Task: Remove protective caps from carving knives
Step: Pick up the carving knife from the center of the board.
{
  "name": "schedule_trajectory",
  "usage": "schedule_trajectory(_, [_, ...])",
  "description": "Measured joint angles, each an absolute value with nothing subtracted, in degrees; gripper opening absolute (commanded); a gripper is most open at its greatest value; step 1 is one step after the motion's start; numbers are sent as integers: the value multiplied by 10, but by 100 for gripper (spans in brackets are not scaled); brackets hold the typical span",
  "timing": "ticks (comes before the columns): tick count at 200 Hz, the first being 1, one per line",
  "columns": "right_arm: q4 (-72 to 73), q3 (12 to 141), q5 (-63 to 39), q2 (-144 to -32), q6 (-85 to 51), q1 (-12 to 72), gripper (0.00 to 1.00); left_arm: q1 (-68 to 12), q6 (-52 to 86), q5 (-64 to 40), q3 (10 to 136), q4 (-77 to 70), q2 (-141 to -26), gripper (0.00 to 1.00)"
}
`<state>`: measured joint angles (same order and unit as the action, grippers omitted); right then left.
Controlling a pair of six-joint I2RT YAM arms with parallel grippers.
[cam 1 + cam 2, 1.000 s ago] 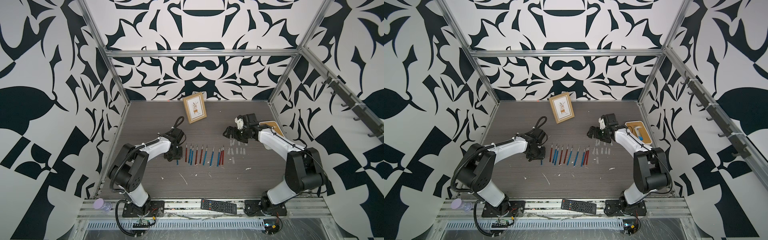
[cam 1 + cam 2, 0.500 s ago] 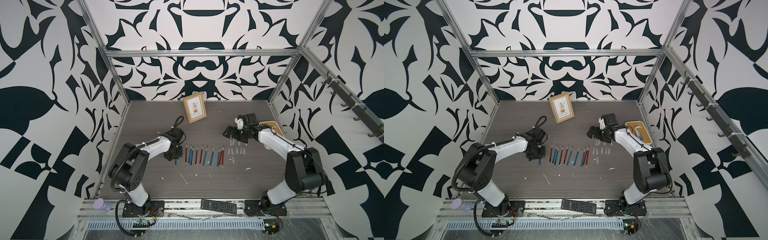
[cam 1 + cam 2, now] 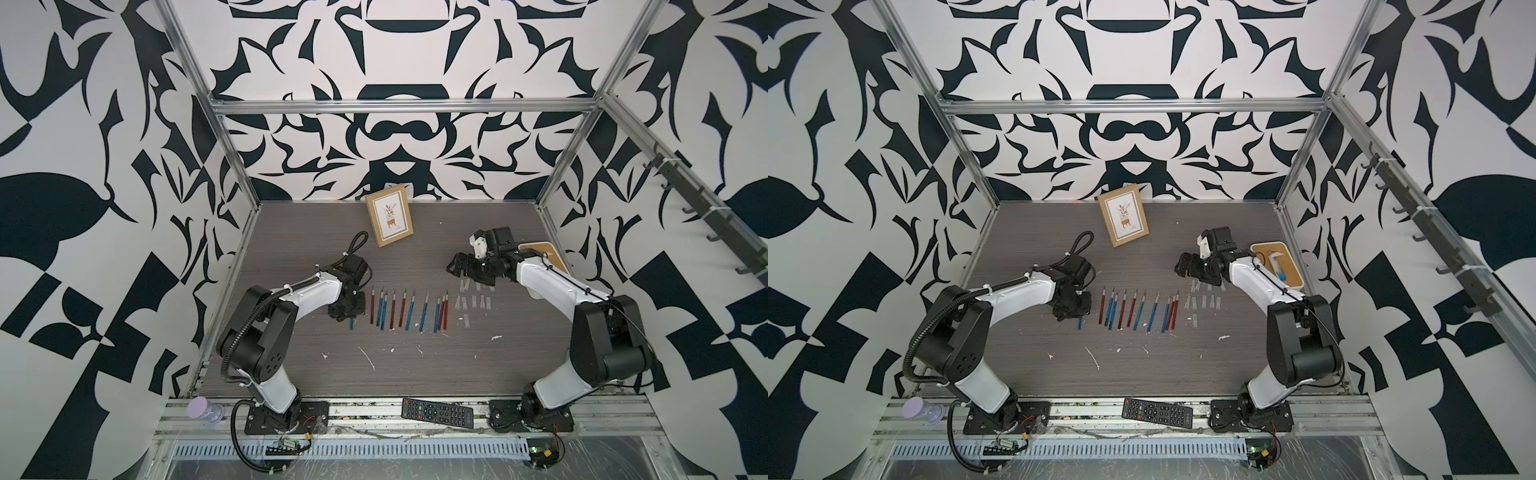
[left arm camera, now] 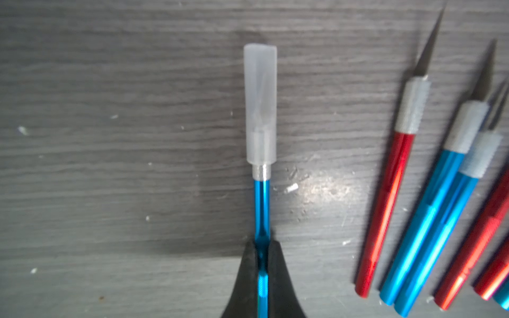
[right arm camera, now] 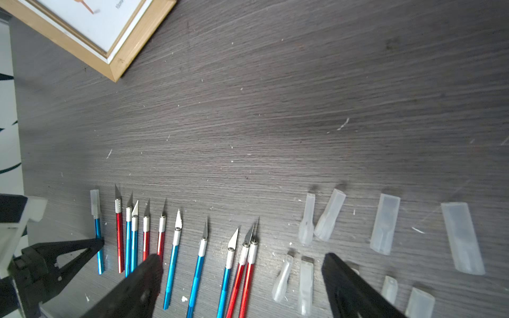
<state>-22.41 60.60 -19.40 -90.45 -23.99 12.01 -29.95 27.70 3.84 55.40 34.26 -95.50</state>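
Bright even light, blurry wrist views

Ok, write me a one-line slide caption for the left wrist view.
Left jaws clamp a blue carving knife with its protective cap on, beside uncapped knives on the grey table.

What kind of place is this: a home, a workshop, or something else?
Probably a robot test cell in a laboratory. The left arm and right arm are bolted to an aluminium rail, patterned panels on a metal frame enclose the table, and the carving knives lie in a neat row.
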Motion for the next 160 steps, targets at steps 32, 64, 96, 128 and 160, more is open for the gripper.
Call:
schedule_trajectory(32, [-224, 606, -201, -905, -242, 120, 85, -297, 264, -23, 556, 329, -911, 0])
schedule_trajectory(64, [-220, 608, -208, -905, -245, 122, 89, -288, 257, -132, 557, 268, -862, 0])
schedule_trajectory(96, [-204, 608, -220, -905, -254, 135, 89, -285, 259, -214, 559, 223, -860, 0])
schedule_trajectory(128, [-168, 608, -243, -904, -269, 165, 89, -285, 274, -261, 559, 187, -867, 0])
schedule_trajectory(160, [-135, 619, -257, -905, -282, 212, 87, -286, 300, -291, 559, 150, -872, 0])
